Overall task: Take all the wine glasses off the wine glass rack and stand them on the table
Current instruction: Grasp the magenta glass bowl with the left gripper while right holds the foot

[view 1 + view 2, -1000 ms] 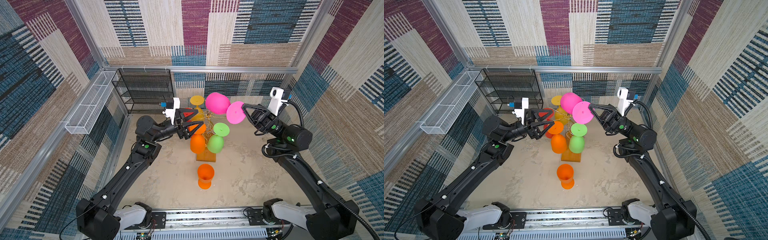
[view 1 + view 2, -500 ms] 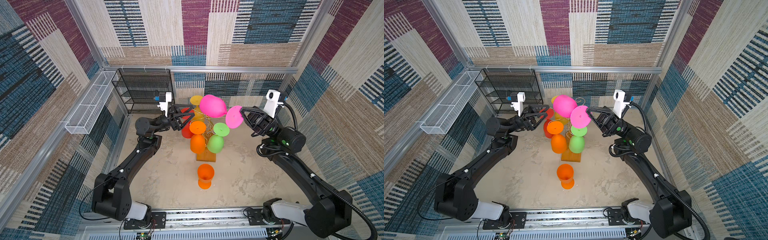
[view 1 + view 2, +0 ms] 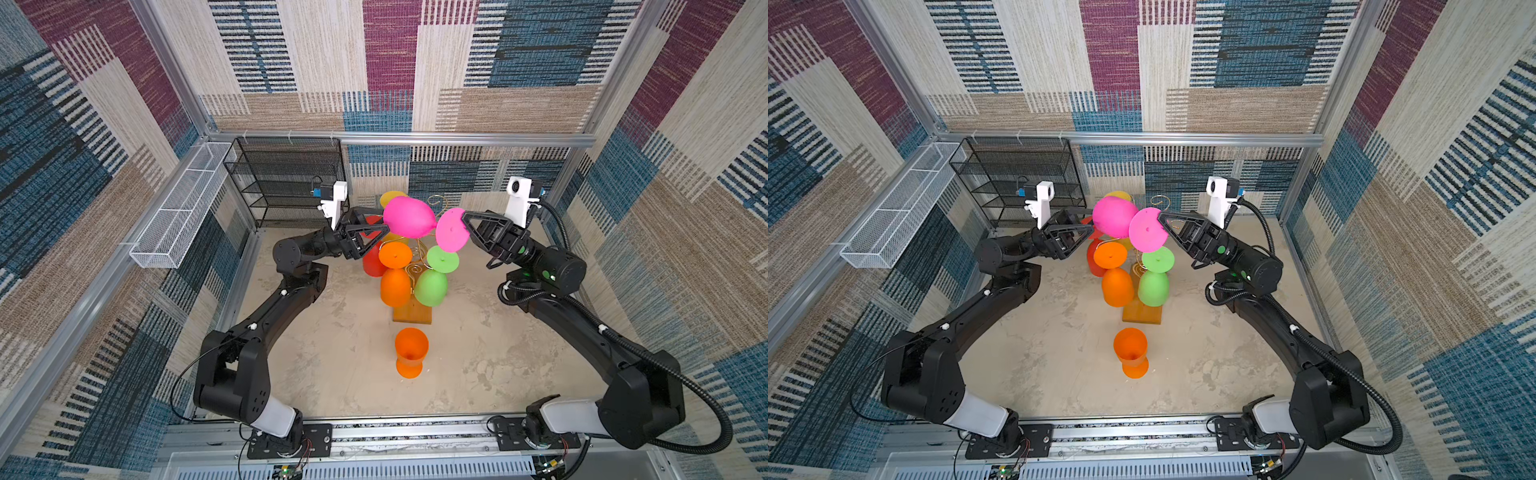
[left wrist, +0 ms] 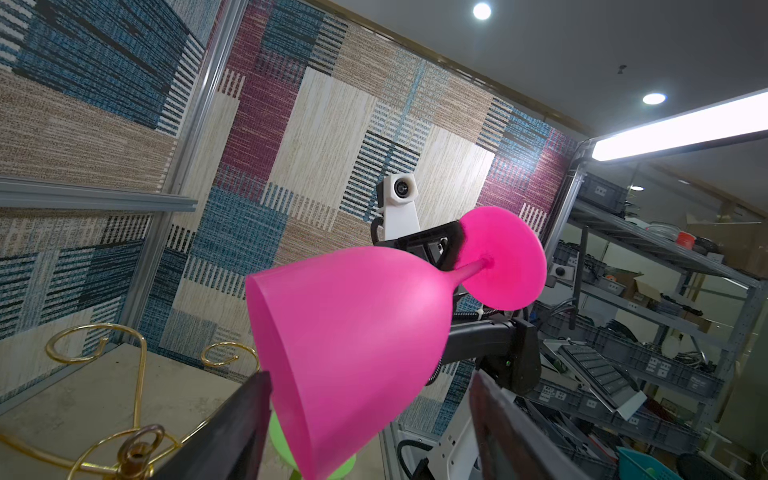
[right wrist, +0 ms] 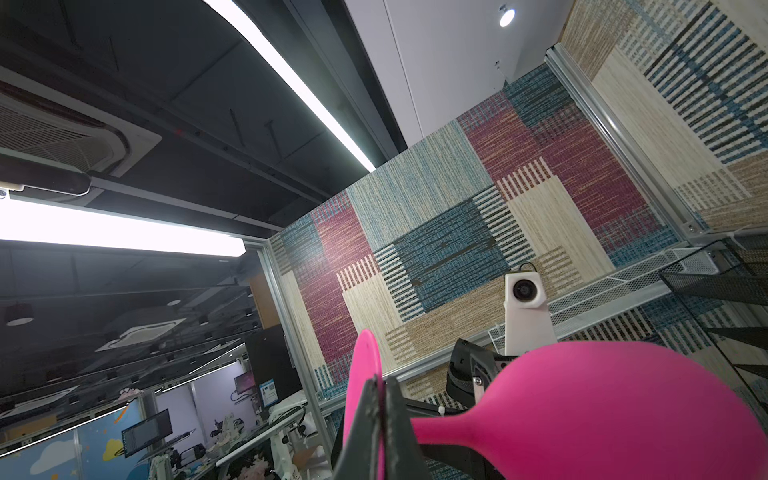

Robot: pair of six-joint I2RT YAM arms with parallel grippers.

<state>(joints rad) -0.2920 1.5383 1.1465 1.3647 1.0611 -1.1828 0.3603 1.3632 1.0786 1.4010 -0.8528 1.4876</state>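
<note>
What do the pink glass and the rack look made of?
Pink wine glass: likely plastic rather than glass; matte, slightly translucent at the rim, even colour, no sharp reflections. Wine glass rack: thin metal wire with a polished gold finish, glinting on its curls. Its base: looks like brown wood, smooth; grain too small to tell.

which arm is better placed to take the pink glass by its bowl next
Left. The left gripper is open, its jaws on either side of the pink wine glass bowl. The right gripper is shut on the foot's edge, holding the glass sideways.
</note>
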